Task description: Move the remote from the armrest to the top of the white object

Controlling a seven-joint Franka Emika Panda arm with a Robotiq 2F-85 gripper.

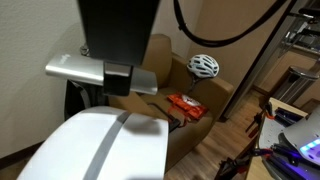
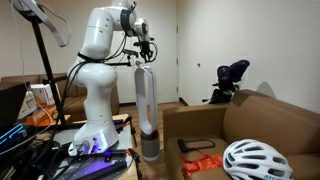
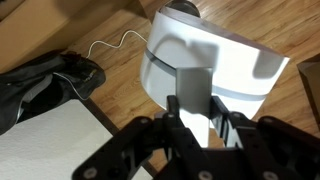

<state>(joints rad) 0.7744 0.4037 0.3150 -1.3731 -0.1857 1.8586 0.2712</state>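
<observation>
Well, the tool (image 2: 143, 50) hangs directly over the tall white object (image 2: 146, 100), clamped on the remote (image 3: 195, 90). The remote's long axis runs roughly level between the fingers above the white object's rounded top. I can't tell whether its underside touches that top or stops just above it.

Open air either side of tall white tower (image 2: 147, 100), end effector (image 2: 144, 61) poised just above its top, helmet (image 2: 255, 160) and orange packet (image 2: 203, 165) crowding the armchair (image 2: 272, 115)

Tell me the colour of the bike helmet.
White with dark vents; the helmet shows best in an exterior view.
</observation>
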